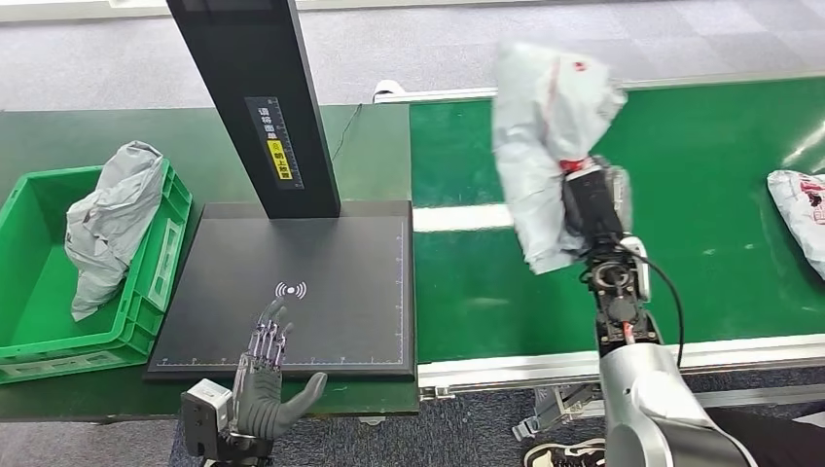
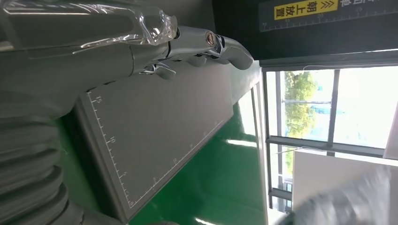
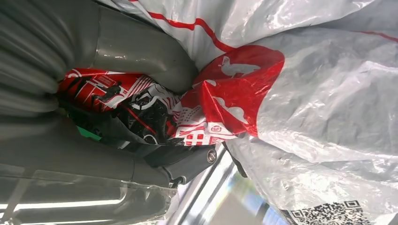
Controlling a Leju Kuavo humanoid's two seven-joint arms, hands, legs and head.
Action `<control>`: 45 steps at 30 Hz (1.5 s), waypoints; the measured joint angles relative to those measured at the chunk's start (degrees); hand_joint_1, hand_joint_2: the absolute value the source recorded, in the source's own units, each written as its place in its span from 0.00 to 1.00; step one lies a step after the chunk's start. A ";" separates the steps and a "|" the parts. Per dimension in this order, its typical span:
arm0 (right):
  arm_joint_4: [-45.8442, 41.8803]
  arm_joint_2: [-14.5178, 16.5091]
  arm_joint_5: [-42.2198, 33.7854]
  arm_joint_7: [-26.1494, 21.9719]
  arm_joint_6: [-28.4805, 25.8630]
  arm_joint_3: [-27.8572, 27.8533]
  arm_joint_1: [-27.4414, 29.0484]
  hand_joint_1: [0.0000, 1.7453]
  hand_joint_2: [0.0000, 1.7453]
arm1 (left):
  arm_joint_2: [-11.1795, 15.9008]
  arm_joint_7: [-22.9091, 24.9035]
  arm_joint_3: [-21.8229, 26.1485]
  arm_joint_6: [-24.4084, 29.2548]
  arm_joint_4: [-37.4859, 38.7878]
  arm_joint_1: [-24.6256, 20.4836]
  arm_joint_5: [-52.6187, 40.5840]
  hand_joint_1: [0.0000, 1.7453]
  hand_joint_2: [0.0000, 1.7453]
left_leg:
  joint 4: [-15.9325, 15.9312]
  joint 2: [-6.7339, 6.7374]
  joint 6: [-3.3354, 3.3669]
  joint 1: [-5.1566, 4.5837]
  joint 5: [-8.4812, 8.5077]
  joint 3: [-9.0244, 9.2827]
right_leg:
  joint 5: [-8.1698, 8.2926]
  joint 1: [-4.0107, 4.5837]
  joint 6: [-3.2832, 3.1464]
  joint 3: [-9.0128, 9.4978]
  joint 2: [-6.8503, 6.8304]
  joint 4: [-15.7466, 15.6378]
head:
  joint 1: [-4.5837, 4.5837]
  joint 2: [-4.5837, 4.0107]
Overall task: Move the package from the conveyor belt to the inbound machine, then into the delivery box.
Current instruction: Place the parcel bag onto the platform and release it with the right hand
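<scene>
Gripping the grey plastic package by its lower, red-printed end, the right hand held it upright in the air at the upper right of centre in the head view, clear of the green conveyor belt below it; the right wrist view showed the thumb and dark fingers clamped on the crumpled red-and-white part of the bag, with a square printed code on the bag near that picture's lower right corner. From this, the pickup looked done, while the carry to the inbound machine and the drop into the delivery box both seemed left to do. The left hand waited at the lower left of centre with its fingers apart and holding nothing, poised over the near edge of the machine's dark scanning pad, whose black post rose at the top centre. At the far left of the frame, the green crate that I took for the delivery box already held one crumpled grey bag, leaning against its right-hand wall and rising above the rim. Another package lay on the belt at the right edge, partly cut off by the frame.
</scene>
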 joint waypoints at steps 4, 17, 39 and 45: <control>0.03 2.87 1.61 -1.34 5.51 5.40 1.01 1.00 1.00 | 0.04 -0.32 0.02 -0.24 0.63 -0.51 0.01 0.00 1.00 | 0.00 -0.21 -0.10 0.06 0.11 -0.07 | -0.01 0.04 -0.01 0.00 -0.17 0.02 | 0.03 0.01; 3.60 11.60 0.74 1.67 27.20 23.81 -2.22 1.00 1.00 | 0.61 -0.84 0.05 -0.73 1.75 -1.26 0.37 0.00 1.00 | 0.00 -0.14 -0.12 0.06 0.10 -0.04 | 0.00 0.04 -0.02 -0.02 -0.09 0.01 | 0.03 0.00; 6.92 14.01 -2.84 10.06 20.88 32.85 -3.23 0.00 1.00 | 0.98 0.42 -0.19 -1.16 1.64 -1.13 0.15 0.00 1.00 | 0.01 -0.16 -0.13 0.06 0.10 -0.05 | 0.00 0.04 -0.02 -0.02 -0.10 0.01 | 0.03 0.00; 7.03 14.10 -4.35 10.68 18.86 33.32 -3.29 0.00 1.00 | 0.99 0.57 -0.17 -1.14 1.55 -1.08 0.15 0.00 1.00 | 0.01 -0.16 -0.12 0.05 0.10 -0.05 | 0.00 0.03 -0.02 -0.02 -0.10 0.00 | 0.03 0.00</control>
